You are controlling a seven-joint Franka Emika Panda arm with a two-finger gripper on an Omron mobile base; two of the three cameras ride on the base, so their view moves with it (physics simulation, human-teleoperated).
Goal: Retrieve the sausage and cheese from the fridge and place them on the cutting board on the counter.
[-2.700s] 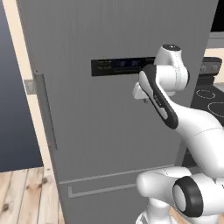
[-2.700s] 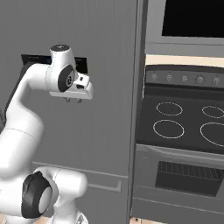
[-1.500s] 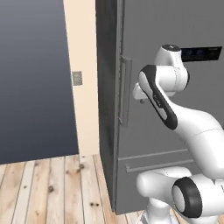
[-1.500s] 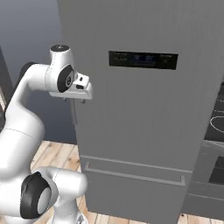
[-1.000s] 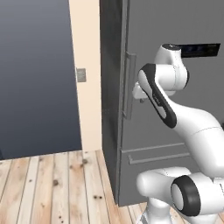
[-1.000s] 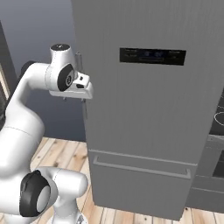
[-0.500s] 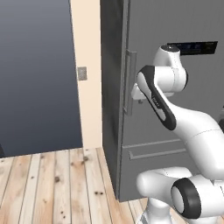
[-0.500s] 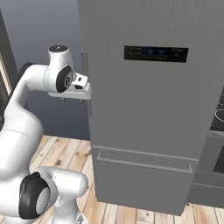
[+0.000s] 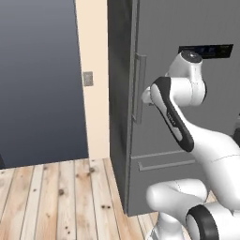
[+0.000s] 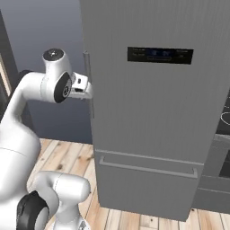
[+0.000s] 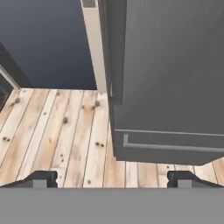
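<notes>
The fridge [image 9: 178, 117] stands shut, its grey door closed over the lower drawer [image 10: 148, 168], so whatever it holds is hidden. A black display strip [image 10: 160, 55] sits high on the door, and the long vertical handle [image 9: 138, 88] runs down its left edge. The gripper [image 11: 112, 178] hangs just beside that handle, fingers [image 11: 41, 178] spread wide apart and holding nothing. A cream wall strip [image 9: 91, 79] and wooden floor [image 11: 57, 135] lie left of the fridge.

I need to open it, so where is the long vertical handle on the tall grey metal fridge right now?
The long vertical handle runs down the left edge of the closed tall grey metal fridge door, above the lower drawer; in the left base view it stands just left of the arm's hand.
</notes>
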